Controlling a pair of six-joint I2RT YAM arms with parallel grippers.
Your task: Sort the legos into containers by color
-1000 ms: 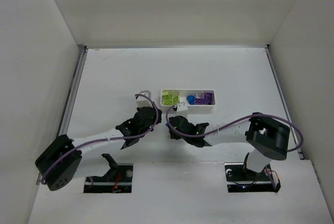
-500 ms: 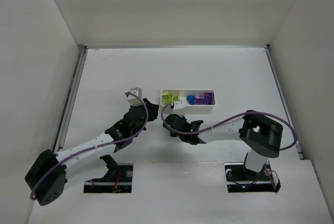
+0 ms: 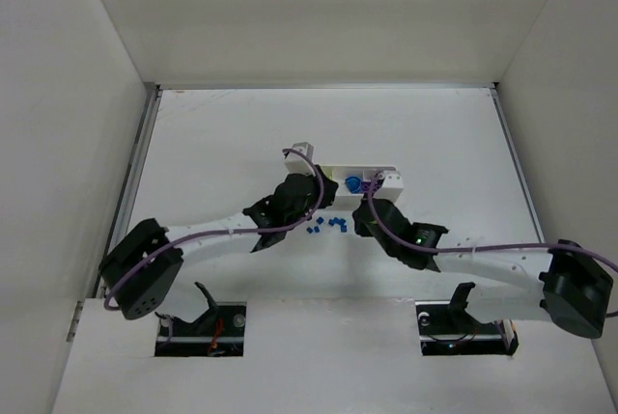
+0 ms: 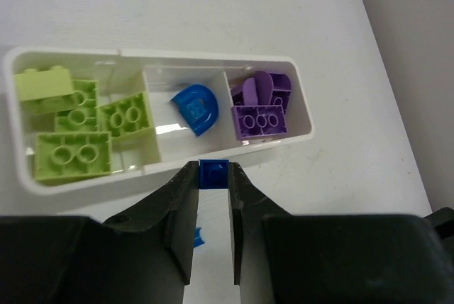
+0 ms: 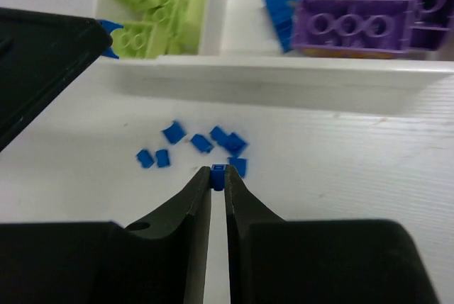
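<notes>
White tray (image 4: 177,54) holds green, blue, purple legos (image 4: 74,154) — blue bits (image 5: 202,142) loose alongside.

Robotics lab test cell, plain white panel walls (image 3: 319,9) on three sides, white table (image 3: 435,134) with metal edge rail (image 3: 135,173), left arm (image 3: 208,234) and right arm (image 3: 492,260) bolted at the near edge, purple cables (image 3: 318,180) looped along them, base cut-outs (image 3: 201,329) exposing wiring and lit indicators.

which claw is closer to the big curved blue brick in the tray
Left. The left claw, pinching a small blue brick, is at the tray's near wall, just in front of the curved blue brick. The right claw, pinching another, is farther from the tray, by the loose blue bricks.
</notes>
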